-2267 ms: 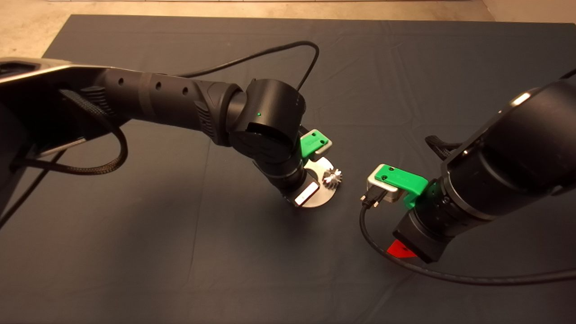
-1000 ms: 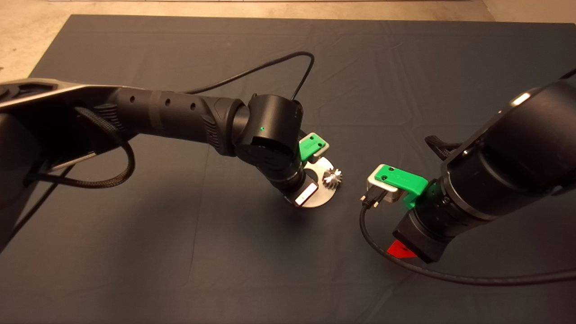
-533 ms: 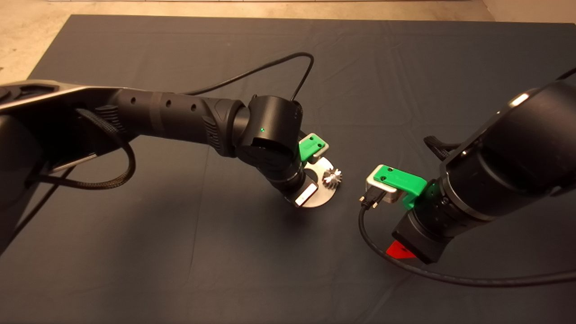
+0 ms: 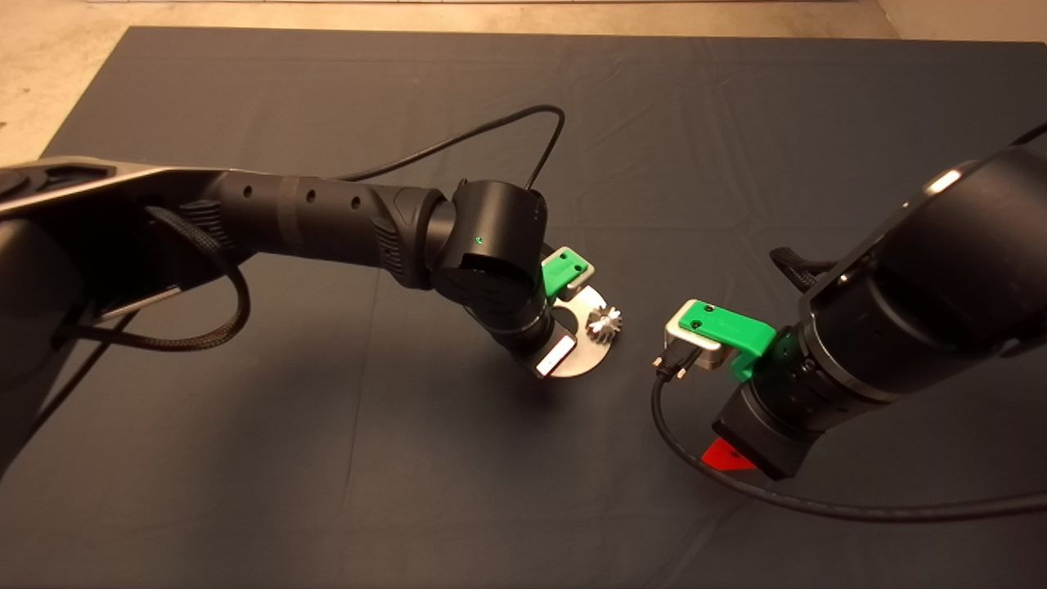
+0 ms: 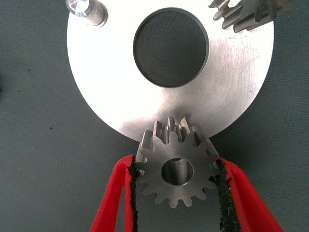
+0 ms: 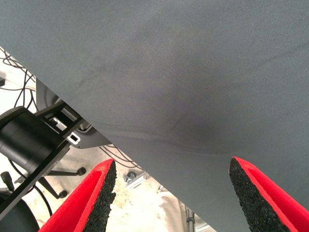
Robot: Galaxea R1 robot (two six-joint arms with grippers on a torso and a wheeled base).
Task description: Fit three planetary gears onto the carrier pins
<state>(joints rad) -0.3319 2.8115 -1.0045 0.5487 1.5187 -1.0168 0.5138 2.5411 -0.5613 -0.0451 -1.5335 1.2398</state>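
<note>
Two gears, one bare pin showing

Left pincer [image 5: 176, 193] grips one gear [image 5: 176, 166] at disc [image 5: 120, 92] edge; right pincer [image 6: 171, 193] spread, empty, over dark mat [image 4: 327, 474].

My fingers [image 5: 118, 193] are bright red, faced with crumbly black pads [image 5: 223, 193]. Between them sits a shiny steel gear [image 5: 176, 166], grey with a dark centre hole. The disc [image 5: 231, 96] beyond is brushed silver (fine scratch lines run across it), its peg [image 5: 87, 10] the same silver. The mat [image 4: 327, 458] is plain dark grey. My arms [image 4: 327, 217] are black, with green camera brackets [image 4: 724, 327].
</note>
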